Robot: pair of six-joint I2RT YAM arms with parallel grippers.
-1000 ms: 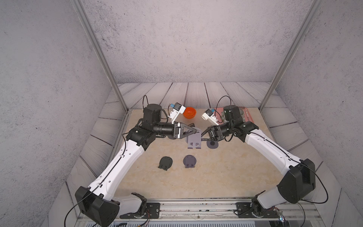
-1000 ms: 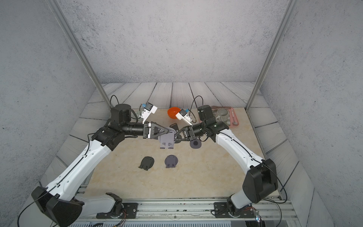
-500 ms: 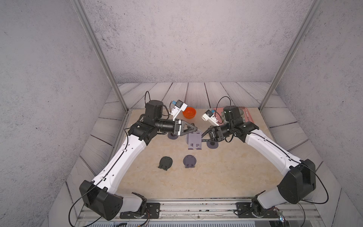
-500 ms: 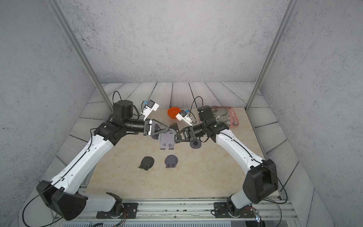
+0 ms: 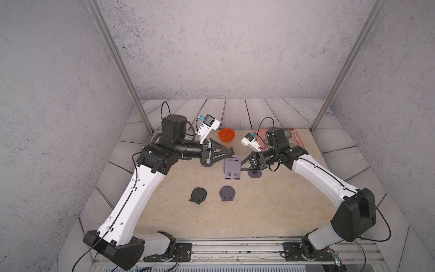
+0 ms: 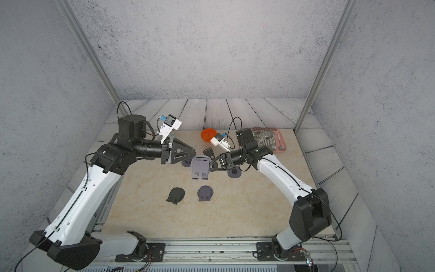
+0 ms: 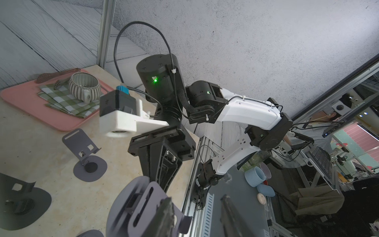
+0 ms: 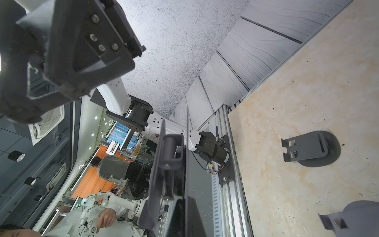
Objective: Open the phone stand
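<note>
The grey-purple phone stand [image 5: 231, 168] [image 6: 200, 168] hangs above the middle of the table, its two plates still close together. My right gripper [image 5: 241, 167] [image 6: 209, 167] is shut on its right edge; the right wrist view shows the stand [image 8: 168, 164] edge-on between the fingers. My left gripper [image 5: 231, 152] [image 6: 194, 152] is just above the stand's top edge, open. In the left wrist view one finger [image 7: 166, 217] overlaps the stand [image 7: 139, 205], and the other finger stands well apart from it.
A dark folded stand [image 5: 198, 195] and a grey folded stand [image 5: 227, 193] lie nearer the front. Opened stands [image 5: 255, 173] [image 6: 208, 152] sit under and behind the grippers. An orange bowl [image 5: 226, 135] and a pink tray [image 6: 281, 146] with a striped cup [image 6: 266, 139] are at the back.
My left arm has drawn back slightly, with its gripper rising off the stand's top edge. The right arm and the held stand have not moved.
</note>
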